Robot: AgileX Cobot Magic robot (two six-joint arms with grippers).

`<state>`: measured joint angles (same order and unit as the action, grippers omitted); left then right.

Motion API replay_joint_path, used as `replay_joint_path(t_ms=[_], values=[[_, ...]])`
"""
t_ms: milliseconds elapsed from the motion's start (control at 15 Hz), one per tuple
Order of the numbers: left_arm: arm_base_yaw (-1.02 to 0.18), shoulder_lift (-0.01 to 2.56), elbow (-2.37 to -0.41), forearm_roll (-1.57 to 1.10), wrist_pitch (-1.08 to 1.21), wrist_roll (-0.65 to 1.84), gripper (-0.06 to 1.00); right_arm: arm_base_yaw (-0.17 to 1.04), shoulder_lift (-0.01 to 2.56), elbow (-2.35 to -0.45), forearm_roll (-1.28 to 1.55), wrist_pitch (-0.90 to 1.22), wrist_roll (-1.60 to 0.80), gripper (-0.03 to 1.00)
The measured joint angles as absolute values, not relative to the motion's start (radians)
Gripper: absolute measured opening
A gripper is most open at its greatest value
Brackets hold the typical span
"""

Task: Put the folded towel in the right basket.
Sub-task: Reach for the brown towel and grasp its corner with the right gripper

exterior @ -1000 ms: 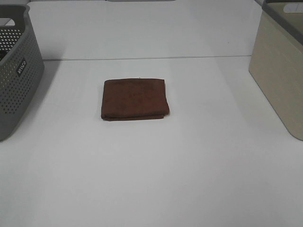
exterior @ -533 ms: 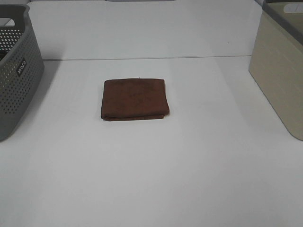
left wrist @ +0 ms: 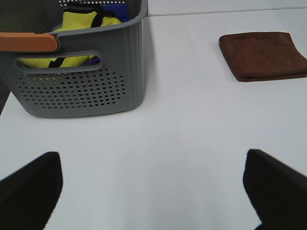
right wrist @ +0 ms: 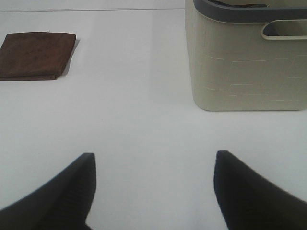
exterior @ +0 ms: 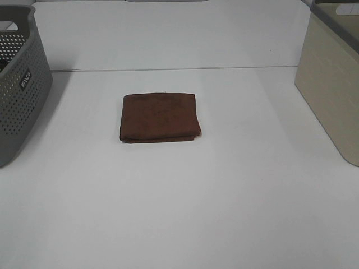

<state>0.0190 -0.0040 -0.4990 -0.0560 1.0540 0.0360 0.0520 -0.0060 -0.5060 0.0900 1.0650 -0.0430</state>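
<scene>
A folded brown towel [exterior: 160,117] lies flat in the middle of the white table; it also shows in the left wrist view [left wrist: 264,55] and the right wrist view [right wrist: 37,55]. The right basket [exterior: 334,84] is beige with a grey rim, at the right edge; it shows in the right wrist view [right wrist: 240,62] too. My left gripper [left wrist: 153,191] is open and empty, well short of the towel. My right gripper [right wrist: 153,189] is open and empty, near the beige basket. Neither arm shows in the exterior high view.
A grey perforated basket [exterior: 17,89] stands at the left edge; the left wrist view shows it [left wrist: 81,81] holding yellow and blue cloth [left wrist: 81,21]. A seam line [exterior: 174,69] crosses the table behind the towel.
</scene>
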Motion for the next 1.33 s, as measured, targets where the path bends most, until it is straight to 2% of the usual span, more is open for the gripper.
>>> replay_joint_path(t_ms=[800,867,1000,1067,1133,1333], values=[[0.019,-0.004,-0.499,-0.056,1.054,0.036,0.97,0.052,0.019,-0.518,0.090,1.033,-0.043,0.66],[0.019,-0.004,-0.499,-0.056,1.054,0.036,0.97,0.052,0.059,-0.527,0.092,0.978,-0.043,0.66],[0.019,-0.004,-0.499,-0.056,1.054,0.036,0.97,0.052,0.273,-0.577,0.123,0.735,-0.044,0.66],[0.019,-0.004,-0.499,-0.056,1.054,0.036,0.97,0.052,0.273,-0.577,0.123,0.735,-0.044,0.66],[0.019,-0.004,-0.499,-0.056,1.054,0.036,0.97,0.052,0.450,-0.625,0.175,0.602,-0.067,0.66],[0.019,-0.004,-0.499,-0.056,1.054,0.036,0.97,0.052,0.768,-0.758,0.241,0.517,-0.173,0.66]])
